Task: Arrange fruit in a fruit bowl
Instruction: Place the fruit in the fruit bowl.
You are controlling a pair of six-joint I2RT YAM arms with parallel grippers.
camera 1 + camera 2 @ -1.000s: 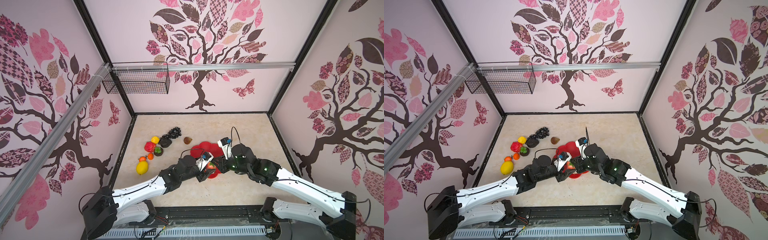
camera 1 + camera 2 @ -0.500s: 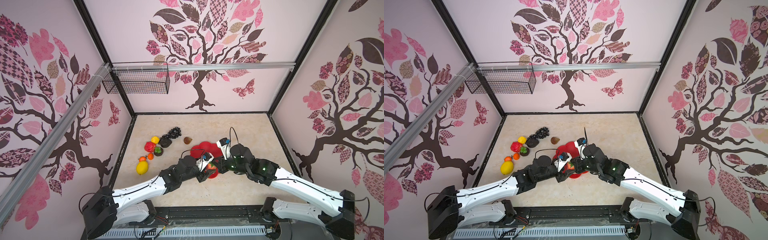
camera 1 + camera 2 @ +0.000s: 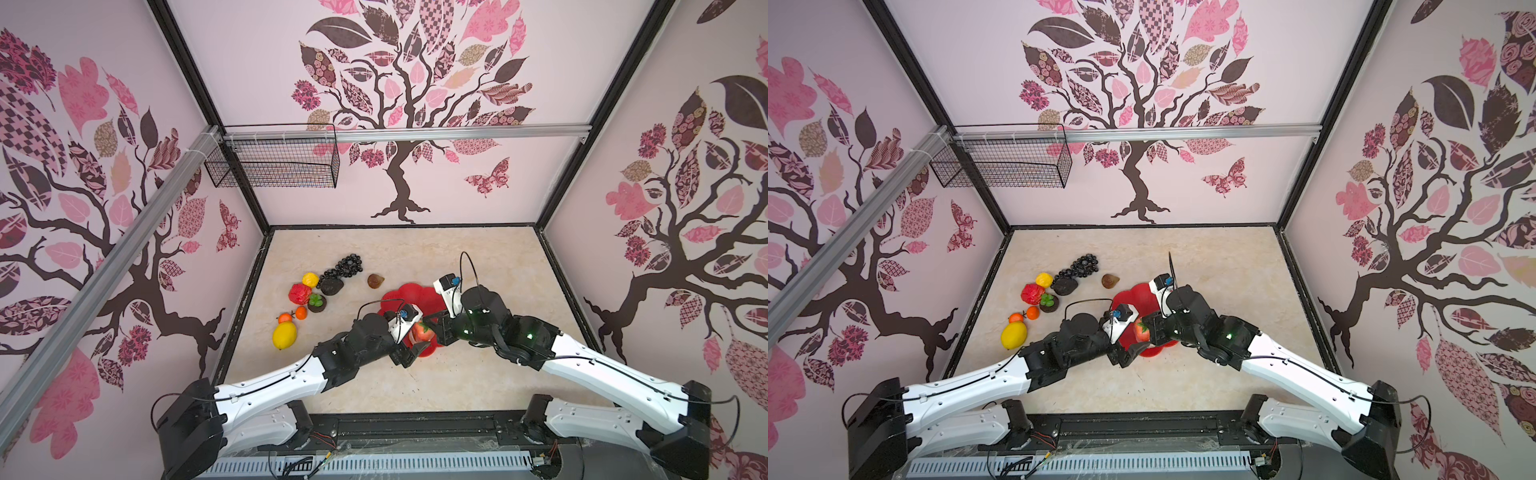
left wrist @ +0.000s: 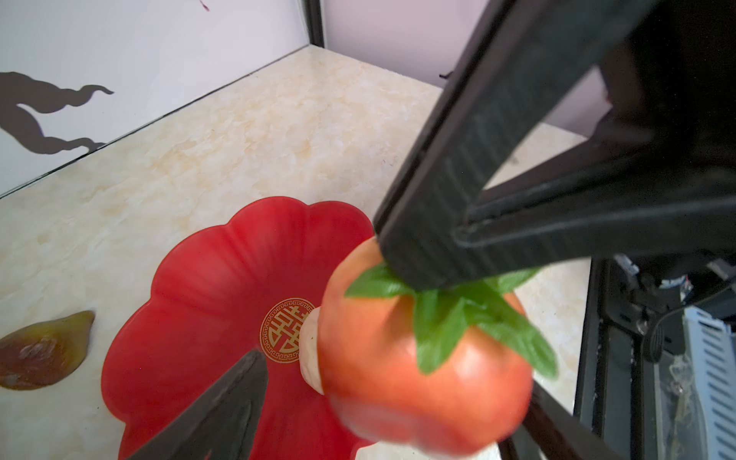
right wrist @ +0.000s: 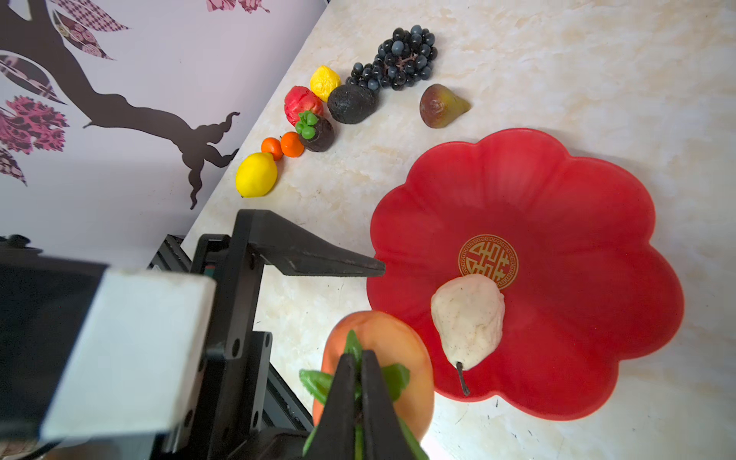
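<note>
Apple (image 5: 412,354) hangs by leaves pinched in my right gripper (image 5: 357,360), left gripper (image 4: 394,372) spread; slip could bounce it off fruit bowl (image 5: 577,239) rim.

Both top views look steeply down from high overhead, far off, facing the back wall (image 3: 415,178), and share the whole table (image 3: 415,257). My wrist cameras sit very near, angled down: both share the red fruit bowl (image 4: 199,298) and the apple (image 4: 398,378).

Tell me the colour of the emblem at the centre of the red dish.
Gold emblem on the red dish, clearest in the right wrist view.
</note>
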